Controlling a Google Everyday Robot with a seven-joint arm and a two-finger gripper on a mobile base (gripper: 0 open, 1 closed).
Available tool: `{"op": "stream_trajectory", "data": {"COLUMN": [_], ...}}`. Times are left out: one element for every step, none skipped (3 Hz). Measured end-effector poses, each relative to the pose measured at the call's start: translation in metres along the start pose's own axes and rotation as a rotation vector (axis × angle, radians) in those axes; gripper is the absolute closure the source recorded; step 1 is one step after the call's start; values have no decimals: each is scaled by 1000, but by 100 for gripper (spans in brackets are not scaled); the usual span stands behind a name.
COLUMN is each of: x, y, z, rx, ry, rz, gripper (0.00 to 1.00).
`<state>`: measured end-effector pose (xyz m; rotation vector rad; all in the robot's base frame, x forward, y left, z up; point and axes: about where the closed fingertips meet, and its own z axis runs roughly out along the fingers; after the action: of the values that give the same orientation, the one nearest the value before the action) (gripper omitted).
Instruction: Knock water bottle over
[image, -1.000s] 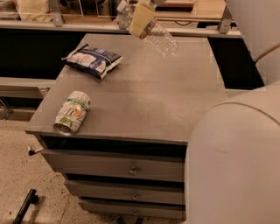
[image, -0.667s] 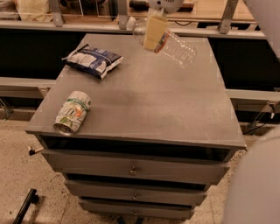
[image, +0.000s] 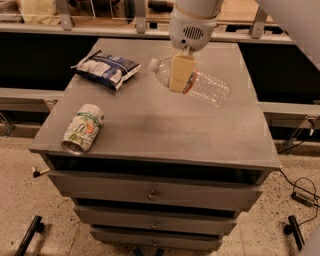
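Water bottle (image: 207, 87) is held near-horizontal above the rear centre of the drawer cabinet top (image: 165, 135), cap pointing left; the knock-over looks done or nearly so. Gripper (image: 181, 74) overlaps the bottle's neck end; it is shut, gripping the bottle. Next move, on judgement: lower the bottle onto the top and let go.

I see the clear ribbed water bottle (image: 207, 87) tipped nearly flat over the far middle of the bench (image: 150, 125), white cap toward the view's left, the hand (image: 181, 75) crossing it by the label.
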<state>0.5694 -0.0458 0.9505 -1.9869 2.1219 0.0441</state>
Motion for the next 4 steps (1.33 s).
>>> {"op": "stream_trajectory", "data": {"x": [-11,-27,-33,-38], "y": [-5,-7,-6,-3], "z": [7,47,76,105], "rx": [-7,-38,-70,-101], "ry": [33,138,180,244], "rz": [-27,-52,-57,-50], "gripper": [100,100,100,84]}}
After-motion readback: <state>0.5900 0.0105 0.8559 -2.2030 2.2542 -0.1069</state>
